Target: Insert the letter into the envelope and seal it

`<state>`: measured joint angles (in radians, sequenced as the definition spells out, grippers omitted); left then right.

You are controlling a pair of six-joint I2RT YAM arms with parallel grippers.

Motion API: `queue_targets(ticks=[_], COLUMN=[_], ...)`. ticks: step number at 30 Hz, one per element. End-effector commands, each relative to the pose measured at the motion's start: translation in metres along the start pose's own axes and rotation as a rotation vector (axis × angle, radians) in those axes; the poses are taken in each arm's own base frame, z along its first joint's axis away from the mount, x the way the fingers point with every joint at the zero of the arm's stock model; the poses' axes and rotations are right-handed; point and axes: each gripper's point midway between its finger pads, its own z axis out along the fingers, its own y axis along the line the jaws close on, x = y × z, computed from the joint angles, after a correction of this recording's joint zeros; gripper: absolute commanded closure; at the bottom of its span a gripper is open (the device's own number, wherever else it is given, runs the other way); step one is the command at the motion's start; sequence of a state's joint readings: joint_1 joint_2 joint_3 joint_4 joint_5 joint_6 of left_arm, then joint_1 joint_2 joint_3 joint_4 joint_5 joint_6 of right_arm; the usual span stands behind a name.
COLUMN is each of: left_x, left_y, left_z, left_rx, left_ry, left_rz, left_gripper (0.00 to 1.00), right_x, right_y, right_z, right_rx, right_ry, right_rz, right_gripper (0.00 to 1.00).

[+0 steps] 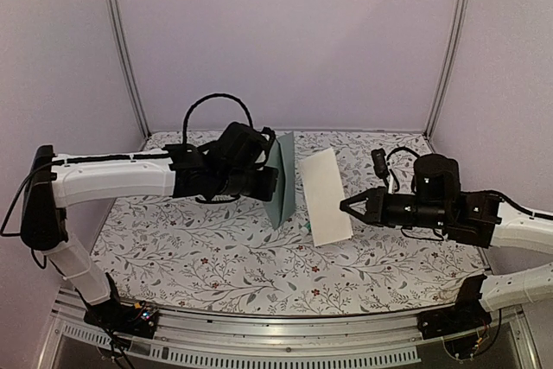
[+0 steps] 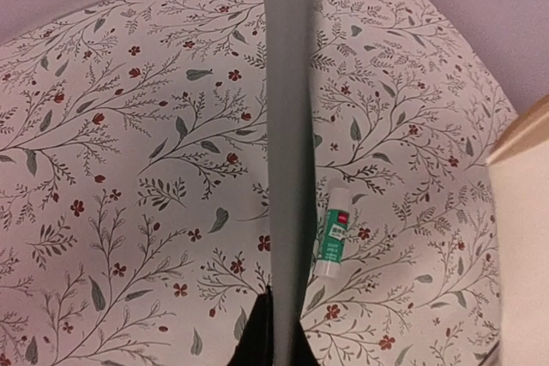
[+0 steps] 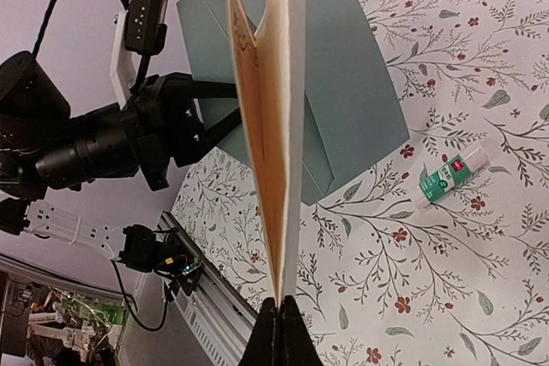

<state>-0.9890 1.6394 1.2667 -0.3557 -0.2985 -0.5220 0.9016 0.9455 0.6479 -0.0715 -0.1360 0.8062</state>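
Two grips: left hand (image 1: 271,181) envelope (image 1: 287,200), right hand (image 1: 345,205) letter (image 1: 323,189)

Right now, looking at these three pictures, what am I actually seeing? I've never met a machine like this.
This is a two-armed robot bolted at the near edge of a flowered table. The wide picture comes from a fixed camera above and behind it. The other two come from small cameras on each wrist. The left gripper is shut on a pale teal envelope, held up on edge. The right gripper pinches a tan letter, also raised. A small glue stick lies on the table.
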Motion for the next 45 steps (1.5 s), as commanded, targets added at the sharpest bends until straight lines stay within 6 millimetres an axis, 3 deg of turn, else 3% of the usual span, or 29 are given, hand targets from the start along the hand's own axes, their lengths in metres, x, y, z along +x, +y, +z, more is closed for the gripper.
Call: queue_targets(ticks=[1, 6, 14, 32, 39, 45], left_x=[-0.008, -0.006, -0.004, 0.006, 0.008, 0.011], left_y=[-0.015, -0.01, -0.002, 0.032, 0.038, 0.038], left_z=[0.002, 0.007, 0.016, 0.028, 0.032, 0.035], left_rx=[0.01, -0.031, -0.09, -0.207, -0.215, -0.213], left_ry=[-0.021, -0.017, -0.013, 0.019, 0.03, 0.042], left_rz=[-0.002, 0.007, 0.023, 0.021, 0.019, 0.018], left_gripper=[1.0, 1.0, 1.0, 1.0, 1.0, 1.0], right_x=[-0.014, -0.01, -0.007, 0.012, 0.022, 0.016], right_y=[-0.008, -0.013, -0.004, 0.007, 0.008, 0.005], right_z=[0.02, 0.042, 0.068, 0.086, 0.097, 0.1], right_rx=[0.159, 0.219, 0.232, 0.291, 0.3, 0.349], right_ry=[-0.058, -0.032, 0.002, 0.039, 0.069, 0.035], right_rz=[-0.036, -0.051, -0.083, -0.132, -0.142, -0.135], right_gripper=[1.0, 1.0, 1.0, 1.0, 1.0, 1.0])
